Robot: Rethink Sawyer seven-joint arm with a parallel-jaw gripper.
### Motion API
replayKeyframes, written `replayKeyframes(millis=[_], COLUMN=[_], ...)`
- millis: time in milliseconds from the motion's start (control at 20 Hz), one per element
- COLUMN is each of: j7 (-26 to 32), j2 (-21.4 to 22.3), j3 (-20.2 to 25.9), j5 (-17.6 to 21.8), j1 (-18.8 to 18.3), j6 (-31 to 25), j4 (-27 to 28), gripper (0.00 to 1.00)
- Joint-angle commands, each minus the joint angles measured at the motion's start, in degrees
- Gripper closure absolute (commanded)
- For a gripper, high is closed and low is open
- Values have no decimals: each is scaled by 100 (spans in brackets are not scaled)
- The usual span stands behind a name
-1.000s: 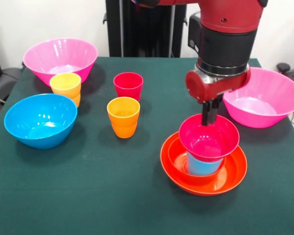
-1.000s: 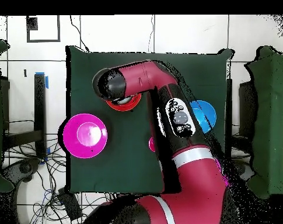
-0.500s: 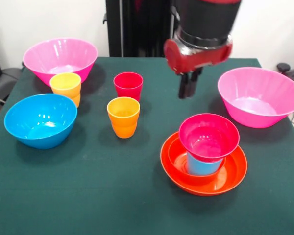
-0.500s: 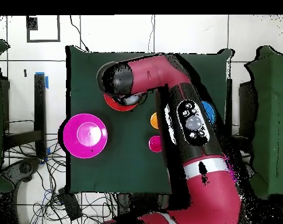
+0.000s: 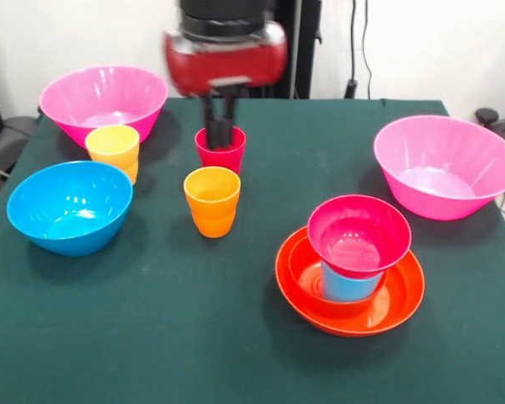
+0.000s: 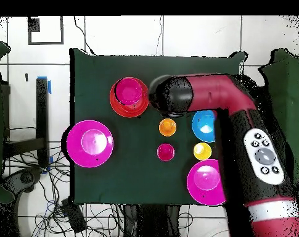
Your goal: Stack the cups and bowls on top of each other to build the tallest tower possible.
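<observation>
The gripper (image 5: 222, 133), fingers close together and grasping nothing I can see, hangs high above the table, on the near side of the orange cup, so a misjudged descent could tip it into the red cup just behind (tower of 4 well aside)

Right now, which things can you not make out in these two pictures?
- Gripper, front view: motion blur softens its edges, but it looks shut.
- Gripper, overhead view: hidden under the arm.
- Blue cup, front view: top covered by the crimson bowl.
- Blue bowl, overhead view: partly covered by the arm.
</observation>
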State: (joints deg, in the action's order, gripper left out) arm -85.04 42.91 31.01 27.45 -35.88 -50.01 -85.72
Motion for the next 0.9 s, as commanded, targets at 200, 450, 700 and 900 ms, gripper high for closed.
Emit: replayKeyframes(millis=[200, 450, 700, 900], j7=[187, 277, -83, -89], j2=[2168, 2620, 2294, 2055], j3=[146, 237, 264, 273], j5=[-1020, -1517, -1388, -1279], j1=[-68, -99, -64, -56], j6=[-644, -819, 769, 1162], j4=[-1864, -2008, -2725, -2914], gripper=[100, 100, 100, 100])
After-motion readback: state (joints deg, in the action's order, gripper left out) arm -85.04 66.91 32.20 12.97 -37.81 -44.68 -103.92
